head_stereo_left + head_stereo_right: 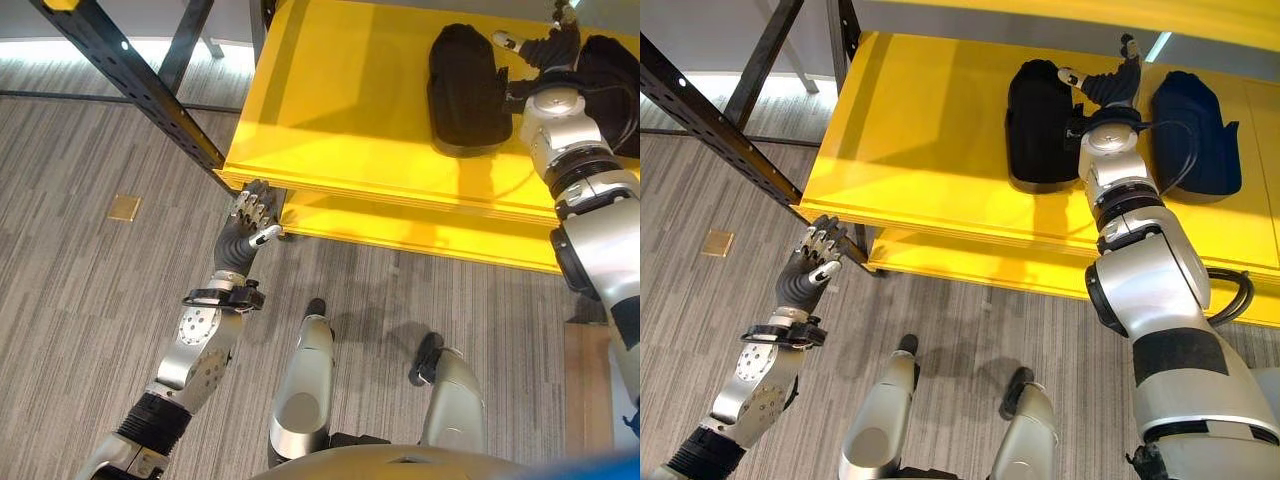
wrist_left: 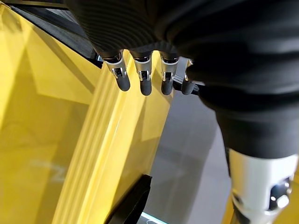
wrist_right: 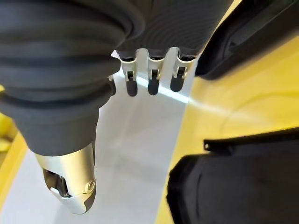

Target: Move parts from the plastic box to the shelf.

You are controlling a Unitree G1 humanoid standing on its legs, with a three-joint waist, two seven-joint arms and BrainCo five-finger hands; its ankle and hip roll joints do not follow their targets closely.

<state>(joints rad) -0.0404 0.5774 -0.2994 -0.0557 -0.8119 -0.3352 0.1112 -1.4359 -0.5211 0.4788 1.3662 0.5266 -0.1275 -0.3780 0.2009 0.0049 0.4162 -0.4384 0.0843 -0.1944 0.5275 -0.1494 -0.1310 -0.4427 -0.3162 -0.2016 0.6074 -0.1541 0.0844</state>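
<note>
Shelf (image 1: 920, 150) edge beside left hand (image 1: 812, 258); right hand (image 1: 1110, 80) between parts (image 1: 1040, 120).

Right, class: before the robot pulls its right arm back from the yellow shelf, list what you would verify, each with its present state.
1. Right hand holds nothing: ok, fingers straight in its wrist view.
2. Black part on the left lies flat on the shelf: ok.
3. Black part on the right is on the shelf: ok.
4. Right hand sits between the two parts, clear of both: ok.
5. Left hand is empty, by the shelf's front corner: ok.
6. Plastic box location: cannot tell.
</note>
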